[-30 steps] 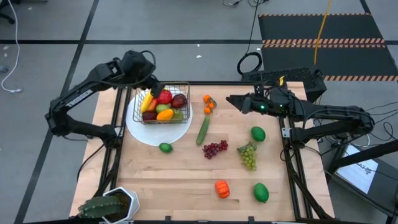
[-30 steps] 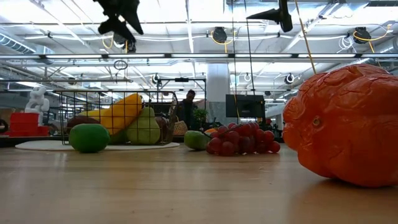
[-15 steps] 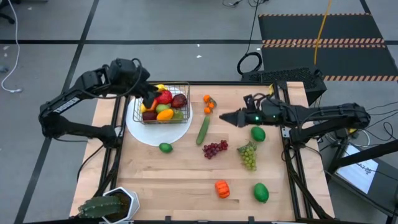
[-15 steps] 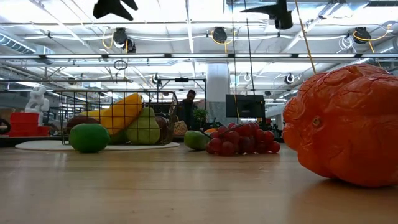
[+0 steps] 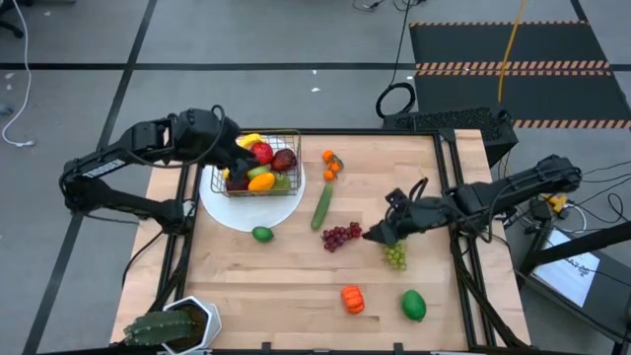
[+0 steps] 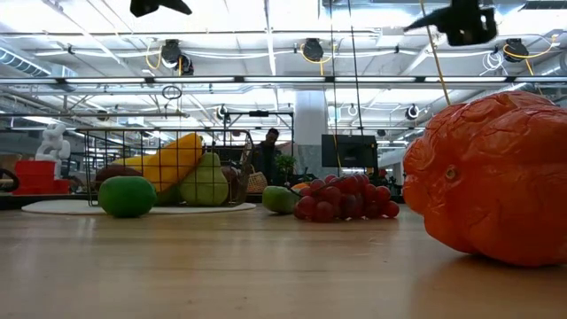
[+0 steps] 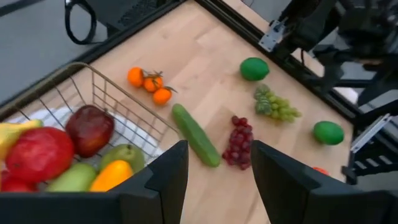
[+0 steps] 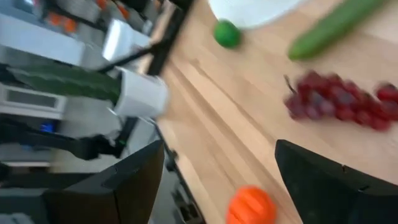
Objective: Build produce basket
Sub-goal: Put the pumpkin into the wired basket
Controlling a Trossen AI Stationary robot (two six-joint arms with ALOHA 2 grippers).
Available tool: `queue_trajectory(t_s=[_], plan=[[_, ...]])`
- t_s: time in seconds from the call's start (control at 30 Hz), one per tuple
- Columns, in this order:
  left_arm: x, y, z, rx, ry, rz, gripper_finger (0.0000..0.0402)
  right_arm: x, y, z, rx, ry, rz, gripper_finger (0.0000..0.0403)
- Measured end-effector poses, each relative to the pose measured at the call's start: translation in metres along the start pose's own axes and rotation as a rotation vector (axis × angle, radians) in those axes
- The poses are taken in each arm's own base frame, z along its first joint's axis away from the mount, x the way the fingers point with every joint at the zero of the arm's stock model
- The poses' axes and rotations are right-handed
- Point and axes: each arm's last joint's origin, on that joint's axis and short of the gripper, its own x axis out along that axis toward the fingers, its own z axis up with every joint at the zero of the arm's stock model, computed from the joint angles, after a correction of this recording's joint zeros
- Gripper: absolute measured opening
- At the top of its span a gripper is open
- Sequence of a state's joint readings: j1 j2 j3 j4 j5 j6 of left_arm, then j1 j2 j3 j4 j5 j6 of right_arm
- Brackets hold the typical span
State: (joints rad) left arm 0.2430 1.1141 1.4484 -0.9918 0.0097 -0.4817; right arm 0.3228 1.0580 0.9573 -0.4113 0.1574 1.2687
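Your right gripper (image 5: pixel 372 236) hovers, fingers spread, by the green grapes (image 5: pixel 394 251); left gripper (image 5: pixel 240 158), fingers apart, above the basket (image 5: pixel 286 138).

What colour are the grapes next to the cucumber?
The grapes beside the cucumber are dark purple-red; the left wrist view shows them best.

One basket (image 5: pixel 264 163) sits on one white plate (image 5: pixel 250 209). In the basket: one banana (image 5: pixel 248 141), two red apples (image 5: pixel 261 153), one dark red apple (image 5: pixel 284 160), one mango (image 5: pixel 260 181), two pears (image 7: pixel 123 154). On the table (image 5: pixel 296 286): one cluster of three small oranges (image 5: pixel 330 165), one cucumber (image 5: pixel 321 205), one bunch of purple grapes (image 5: pixel 340 236), one bunch of green grapes (image 5: pixel 395 254), two round green fruits (image 5: pixel 262 234) in the high view, a third in the left wrist view, one orange pepper (image 5: pixel 352 299). One potted plant (image 5: pixel 173 326) stands at the corner.
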Motion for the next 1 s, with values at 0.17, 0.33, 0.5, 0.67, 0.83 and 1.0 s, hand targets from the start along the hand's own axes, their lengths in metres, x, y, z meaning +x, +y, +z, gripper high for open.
queue_trajectory(t_s=[0.17, 0.33, 0.5, 0.67, 0.83, 1.0], plan=[[0.004, -0.014, -0.007, -0.058, 0.014, -0.002, 0.0172, -0.001, -0.005, -0.007, 0.028, 0.04, -0.06, 0.0299], [0.005, -0.03, -0.016, -0.09, 0.044, -0.049, 0.0172, -0.002, -0.002, -0.014, 0.144, 0.051, -0.048, 0.0299], [0.004, -0.045, -0.025, -0.095, 0.059, -0.086, 0.0172, -0.002, 0.001, -0.023, 0.093, 0.015, -0.041, 0.0299], [0.001, -0.057, -0.027, -0.051, -0.007, -0.106, 0.0172, 0.011, 0.009, -0.049, 0.105, 0.074, -0.031, 0.0299], [0.0, -0.061, -0.029, -0.031, -0.038, -0.097, 0.0172, 0.025, 0.031, -0.068, 0.081, 0.104, -0.044, 0.0299], [-0.001, -0.063, -0.031, 0.015, -0.034, -0.1, 0.0172, 0.032, 0.072, -0.075, 0.08, 0.13, -0.132, 0.0298]])
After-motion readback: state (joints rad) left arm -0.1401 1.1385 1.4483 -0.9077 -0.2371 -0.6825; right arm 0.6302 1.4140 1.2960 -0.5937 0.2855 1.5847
